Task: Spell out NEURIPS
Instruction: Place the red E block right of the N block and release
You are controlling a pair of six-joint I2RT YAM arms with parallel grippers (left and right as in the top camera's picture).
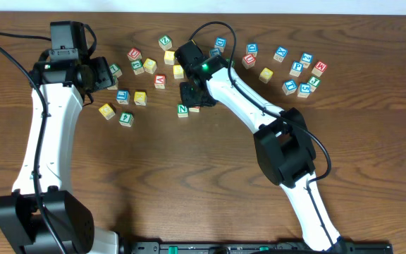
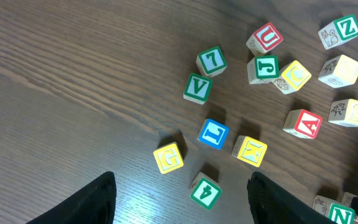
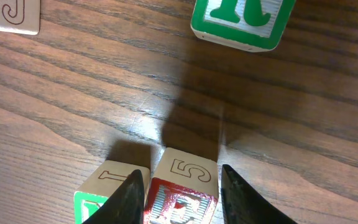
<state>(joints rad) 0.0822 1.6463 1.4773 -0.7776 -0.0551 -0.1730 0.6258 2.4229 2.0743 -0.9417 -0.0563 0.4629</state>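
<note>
This is looking like a robotics lab bench rather than anyone's home. A white-and-black left arm (image 1: 48, 134) and a matching right arm (image 1: 259, 113) are reaching out over a dark wood-grain table (image 1: 189, 183), with black cables (image 1: 5, 49) trailing off the left one and a green status light (image 1: 205, 68) glowing on the right one. Children's alphabet blocks (image 1: 140, 98) are lying scattered over the far half. A black mounting rail (image 1: 259, 248) is running along the near edge, and a pale wall (image 1: 330, 5) is showing beyond.

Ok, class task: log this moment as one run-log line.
right gripper: astride red block, grip unclear | red block: beside green N block | left gripper: open, empty
</note>
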